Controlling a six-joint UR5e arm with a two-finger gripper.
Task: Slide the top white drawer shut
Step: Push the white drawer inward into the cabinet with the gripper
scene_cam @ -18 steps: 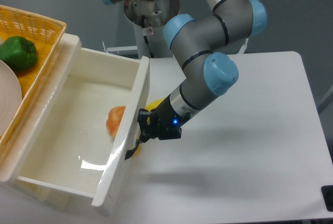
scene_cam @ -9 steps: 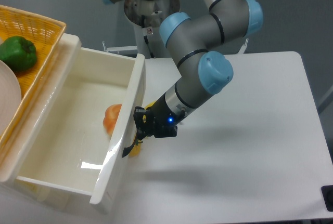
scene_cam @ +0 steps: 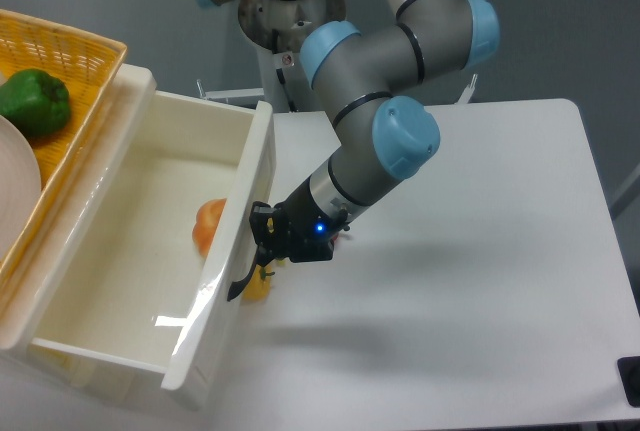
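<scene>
Where end effector meets top white drawer | grip state indiscernible; handle half-hidden

Your gripper sits right against the front panel of the top white drawer, by the black handle; no gap there. Right of the panel you have bare white table, wide open out to the far edge. A yellow object lies on the table just below the gripper, close to the panel. Inside the drawer an orange fruit rests near the panel. The yellow wicker basket borders the drawer's left side.
</scene>
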